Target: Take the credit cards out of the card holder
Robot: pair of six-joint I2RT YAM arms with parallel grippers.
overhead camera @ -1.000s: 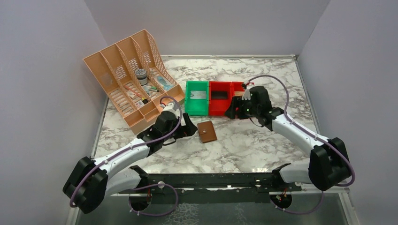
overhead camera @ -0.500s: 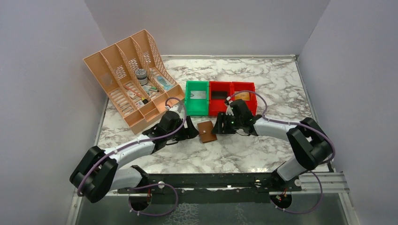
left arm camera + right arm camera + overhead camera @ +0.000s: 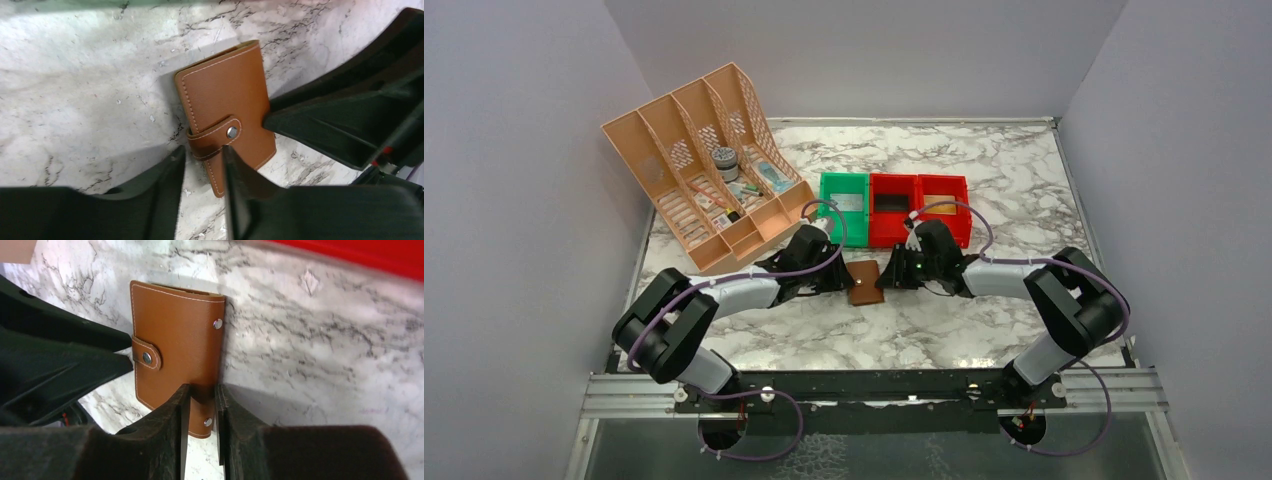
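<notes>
The card holder, a brown leather wallet, lies snapped closed on the marble between both arms. My left gripper is at its left edge. In the left wrist view the card holder has its snap-tab end between the narrowed jaws of the left gripper, one finger resting over the leather. My right gripper is at the opposite side. In the right wrist view the right gripper is pinched on the riveted spine edge of the card holder. The credit cards are hidden inside it.
Behind the holder stand a green bin with a pale flat rectangle in it and two red bins. A peach file organiser with small items sits at the back left. Grey walls enclose the table.
Both arms swung in to the holder, the right one coming from the red bins. Both pairs of jaws narrowed onto the holder's edges. The holder shifted slightly.
</notes>
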